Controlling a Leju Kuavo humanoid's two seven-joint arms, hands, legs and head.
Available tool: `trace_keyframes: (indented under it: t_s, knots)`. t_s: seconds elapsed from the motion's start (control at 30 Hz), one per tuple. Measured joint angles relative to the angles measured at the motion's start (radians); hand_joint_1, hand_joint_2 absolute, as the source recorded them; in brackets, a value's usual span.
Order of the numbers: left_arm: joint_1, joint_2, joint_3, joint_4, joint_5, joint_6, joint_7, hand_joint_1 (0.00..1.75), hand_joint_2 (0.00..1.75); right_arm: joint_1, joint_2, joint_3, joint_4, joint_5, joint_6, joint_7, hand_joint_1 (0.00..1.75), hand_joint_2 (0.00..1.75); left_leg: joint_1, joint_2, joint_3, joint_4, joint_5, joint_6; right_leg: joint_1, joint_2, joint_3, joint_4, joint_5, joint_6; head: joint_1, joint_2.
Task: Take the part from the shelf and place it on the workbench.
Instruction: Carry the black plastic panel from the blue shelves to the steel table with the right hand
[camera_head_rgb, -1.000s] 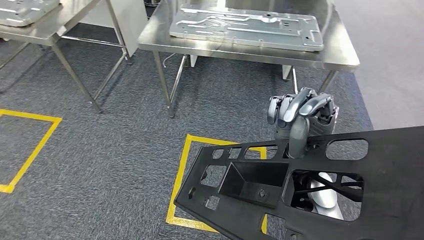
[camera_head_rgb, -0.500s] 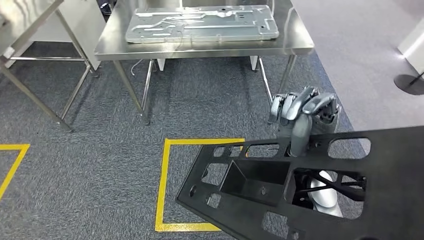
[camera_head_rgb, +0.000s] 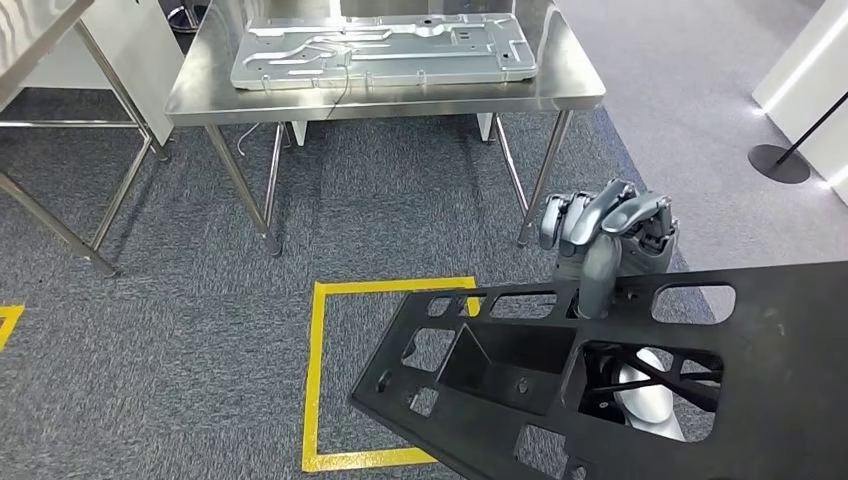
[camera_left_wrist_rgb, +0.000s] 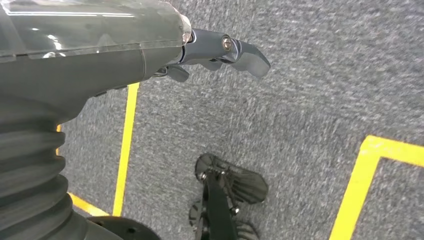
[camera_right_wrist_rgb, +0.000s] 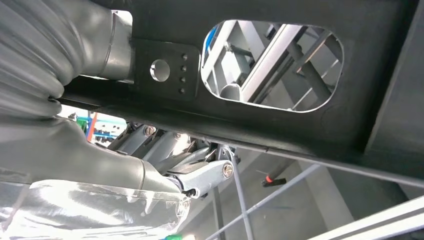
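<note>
While you're watching the head view, the right hand (camera_head_rgb: 606, 236) is gripping the far edge of the black part (camera_head_rgb: 560, 380), fingers curled over the top, thumb pressing down on the panel's upper face. You're seeing the part riding low in the pic, tilted, w/ its near-left corner hanging over the yellow floor marking (camera_head_rgb: 318, 380). It's a wide flat black panel w/ many cutouts & a deep rectangular pocket near the middle; the silver forearm is showing through one of the larger openings.

In the right wrist view you're looking at the part (camera_right_wrist_rgb: 280, 75) from its other face: the hand (camera_right_wrist_rgb: 200, 170) is wrapping the panel's edge, fingers closed on it, w/ metal framing showing through an oval cutout.

The left hand (camera_left_wrist_rgb: 220, 50) is hanging above grey carpet in the left wrist view, holding nothing, fingers extended & loosely apart.

Ahead of you, the steel workbench (camera_head_rgb: 560, 90) is standing on grey carpet, well apart from the part. It's carrying a large grey metal plate (camera_head_rgb: 385, 50), lying flat. A second steel table (camera_head_rgb: 40, 30) is sitting at far left, & a black stand base (camera_head_rgb: 778, 163) is resting on the floor at far right.
</note>
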Motion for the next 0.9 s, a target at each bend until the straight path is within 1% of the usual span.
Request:
trace_keyframes:
  t_s: [0.03, 0.07, 0.1, 0.13, 0.17, 0.23, 0.27, 0.3, 0.33, 0.37, 0.43, 0.47, 0.5, 0.53, 0.57, 0.6, 0.63, 0.67, 0.7, 0.73, 0.77, 0.8, 0.83, 0.87, 0.9]
  knots:
    - [0.001, 0.000, 0.000, 0.000, 0.000, 0.000, 0.000, 0.00, 1.75, 0.001, 0.000, 0.001, -0.001, 0.002, 0.000, 0.000, 1.75, 1.75, -0.001, 0.002, -0.001, 0.000, 0.000, 0.003, -0.001, -0.007, -0.031, 0.066, -0.033, 0.003, 0.000, 0.000]
    - [0.001, 0.001, 0.000, 0.000, 0.000, 0.000, 0.001, 0.00, 1.75, 0.004, 0.000, 0.001, -0.001, 0.003, -0.001, 0.000, 1.75, 1.75, -0.002, 0.004, -0.002, 0.000, -0.001, 0.004, -0.002, -0.010, -0.064, 0.134, -0.060, 0.005, 0.000, 0.000]
    - [0.002, 0.001, 0.000, 0.000, -0.001, -0.001, 0.001, 0.00, 1.75, 0.007, 0.000, 0.002, -0.002, 0.004, -0.001, 0.000, 1.75, 1.75, -0.003, 0.007, -0.002, 0.000, -0.002, 0.005, -0.004, -0.011, -0.088, 0.181, -0.072, 0.007, 0.000, 0.000]
    - [0.003, 0.001, 0.000, 0.000, -0.001, -0.002, 0.001, 0.00, 1.75, 0.009, 0.000, 0.002, -0.002, 0.005, -0.001, 0.000, 1.75, 1.75, -0.003, 0.008, -0.001, 0.001, -0.003, 0.005, -0.005, -0.012, -0.095, 0.193, -0.065, 0.008, 0.000, 0.000]
    - [0.003, 0.001, 0.000, 0.000, -0.001, -0.003, 0.002, 0.00, 1.75, 0.010, 0.000, 0.003, -0.002, 0.006, -0.002, -0.001, 1.75, 1.75, -0.003, 0.010, 0.000, 0.001, -0.004, 0.003, -0.006, -0.014, -0.081, 0.165, -0.041, 0.007, 0.000, 0.000]
    - [0.002, 0.001, 0.000, 0.000, -0.002, -0.004, 0.002, 0.00, 1.75, 0.010, 0.000, 0.005, -0.002, 0.008, -0.002, -0.003, 1.75, 1.75, -0.003, 0.011, 0.006, 0.002, -0.009, -0.002, -0.006, -0.024, -0.014, 0.029, 0.025, 0.002, 0.000, 0.000]
    - [0.002, 0.001, 0.000, 0.000, -0.003, -0.004, 0.002, 0.00, 1.75, 0.010, 0.000, 0.006, -0.003, 0.009, -0.003, -0.005, 1.75, 1.75, -0.005, 0.011, 0.008, 0.004, -0.012, -0.006, -0.004, -0.030, 0.017, -0.032, 0.044, -0.002, 0.000, 0.000]
    - [0.002, 0.001, 0.000, 0.000, -0.004, -0.004, 0.002, 0.00, 1.75, 0.011, 0.000, 0.007, -0.004, 0.010, -0.004, -0.006, 1.75, 1.75, -0.006, 0.011, 0.009, 0.004, -0.015, -0.011, -0.001, -0.034, 0.036, -0.071, 0.052, -0.006, 0.000, 0.000]
    - [0.002, 0.001, 0.000, 0.000, -0.005, -0.004, 0.002, 0.00, 1.75, 0.011, 0.000, 0.008, -0.004, 0.011, -0.006, -0.007, 1.75, 1.75, -0.008, 0.012, 0.010, 0.004, -0.018, -0.017, 0.002, -0.035, 0.042, -0.086, 0.049, -0.011, 0.000, 0.000]
    - [0.002, 0.002, 0.000, 0.000, -0.006, -0.004, 0.002, 0.00, 1.75, 0.013, 0.000, 0.008, -0.004, 0.012, -0.009, -0.008, 1.75, 1.75, -0.009, 0.014, 0.011, 0.003, -0.020, -0.023, 0.004, -0.032, 0.043, -0.089, 0.047, -0.015, 0.000, 0.000]
    - [0.000, 0.002, 0.000, 0.000, -0.009, -0.004, 0.002, 0.00, 1.75, 0.016, 0.000, 0.009, -0.006, 0.012, -0.013, -0.013, 1.75, 1.75, -0.007, 0.015, 0.012, 0.009, -0.028, -0.036, 0.001, -0.027, 0.050, -0.095, 0.045, -0.028, 0.000, 0.000]
    - [0.000, 0.003, 0.000, 0.000, -0.011, -0.005, 0.001, 0.00, 1.75, 0.017, 0.000, 0.009, -0.007, 0.013, -0.015, -0.015, 1.75, 1.75, -0.005, 0.014, 0.004, 0.033, -0.040, -0.041, -0.001, -0.026, 0.057, -0.099, 0.043, -0.035, 0.000, 0.000]
    - [-0.001, 0.003, 0.000, 0.000, -0.012, -0.005, 0.001, 0.00, 1.75, 0.018, 0.000, 0.010, -0.007, 0.013, -0.016, -0.017, 1.75, 1.75, -0.004, 0.011, -0.017, 0.077, -0.060, -0.047, -0.003, -0.025, 0.064, -0.103, 0.040, -0.041, 0.000, 0.000]
    - [0.000, 0.003, 0.000, 0.000, -0.013, -0.005, 0.001, 0.00, 1.75, 0.020, 0.000, 0.010, -0.008, 0.014, -0.016, -0.019, 1.75, 1.75, -0.003, 0.009, -0.051, 0.142, -0.085, -0.051, -0.002, -0.024, 0.069, -0.103, 0.035, -0.046, 0.000, 0.000]
    - [0.001, 0.004, 0.000, 0.000, -0.014, -0.006, 0.001, 0.00, 1.75, 0.023, 0.000, 0.010, -0.008, 0.014, -0.016, -0.019, 1.75, 1.75, -0.002, 0.008, -0.093, 0.214, -0.110, -0.054, -0.001, -0.022, 0.074, -0.103, 0.030, -0.049, 0.000, 0.000]
    - [0.002, 0.004, 0.000, 0.000, -0.014, -0.005, 0.001, 0.00, 1.75, 0.026, 0.000, 0.010, -0.007, 0.014, -0.016, -0.020, 1.75, 1.75, -0.001, 0.008, -0.131, 0.273, -0.122, -0.056, 0.000, -0.019, 0.080, -0.103, 0.024, -0.050, 0.000, 0.000]
    - [0.004, 0.005, 0.000, 0.000, -0.015, -0.005, 0.001, 0.00, 1.75, 0.029, 0.000, 0.010, -0.007, 0.014, -0.016, -0.020, 1.75, 1.75, -0.001, 0.008, -0.155, 0.300, -0.115, -0.057, 0.000, -0.016, 0.088, -0.103, 0.018, -0.050, 0.000, 0.000]
    - [0.005, 0.005, 0.000, 0.000, -0.015, -0.005, 0.002, 0.00, 1.75, 0.030, 0.000, 0.010, -0.007, 0.014, -0.016, -0.020, 1.75, 1.75, -0.001, 0.008, -0.160, 0.287, -0.087, -0.056, 0.001, -0.012, 0.098, -0.103, 0.010, -0.049, 0.000, 0.000]
    - [0.005, 0.006, 0.000, 0.000, -0.016, -0.005, 0.002, 0.00, 1.75, 0.031, 0.000, 0.010, -0.007, 0.014, -0.016, -0.020, 1.75, 1.75, -0.001, 0.008, -0.146, 0.236, -0.043, -0.053, 0.001, -0.009, 0.111, -0.103, 0.002, -0.047, 0.000, 0.000]
    - [0.006, 0.006, 0.000, 0.000, -0.018, -0.005, 0.002, 0.00, 1.75, 0.031, 0.000, 0.010, -0.007, 0.014, -0.015, -0.021, 1.75, 1.75, -0.002, 0.007, -0.120, 0.167, 0.002, -0.048, 0.001, -0.007, 0.123, -0.103, -0.008, -0.044, 0.000, 0.000]
    - [0.006, 0.007, 0.000, 0.000, -0.019, -0.005, 0.002, 0.00, 1.75, 0.031, 0.000, 0.010, -0.007, 0.014, -0.014, -0.022, 1.75, 1.75, -0.004, 0.006, -0.092, 0.103, 0.030, -0.042, 0.002, -0.006, 0.133, -0.103, -0.018, -0.040, 0.000, 0.000]
    - [0.005, 0.008, 0.000, 0.000, -0.020, -0.005, 0.003, 0.00, 1.75, 0.030, 0.000, 0.010, -0.007, 0.014, -0.014, -0.022, 1.75, 1.75, -0.007, 0.006, -0.070, 0.057, 0.040, -0.035, 0.003, -0.005, 0.141, -0.105, -0.026, -0.034, 0.000, 0.000]
    - [0.004, 0.009, 0.000, 0.000, -0.021, -0.005, 0.003, 0.00, 1.75, 0.030, 0.000, 0.010, -0.007, 0.014, -0.014, -0.023, 1.75, 1.75, -0.009, 0.005, -0.057, 0.031, 0.035, -0.028, 0.004, -0.004, 0.147, -0.106, -0.031, -0.029, 0.000, 0.000]
    - [0.003, 0.009, 0.000, 0.000, -0.021, -0.004, 0.004, 0.00, 1.75, 0.030, 0.000, 0.010, -0.007, 0.014, -0.014, -0.023, 1.75, 1.75, -0.011, 0.005, -0.049, 0.022, 0.023, -0.021, 0.005, -0.003, 0.151, -0.105, -0.031, -0.021, 0.000, 0.000]
    - [0.002, 0.010, 0.000, 0.000, -0.022, -0.004, 0.004, 0.00, 1.75, 0.030, 0.000, 0.010, -0.008, 0.014, -0.014, -0.023, 1.75, 1.75, -0.011, 0.005, -0.041, 0.015, 0.017, -0.013, 0.005, -0.003, 0.155, -0.104, -0.029, -0.015, 0.000, 0.000]
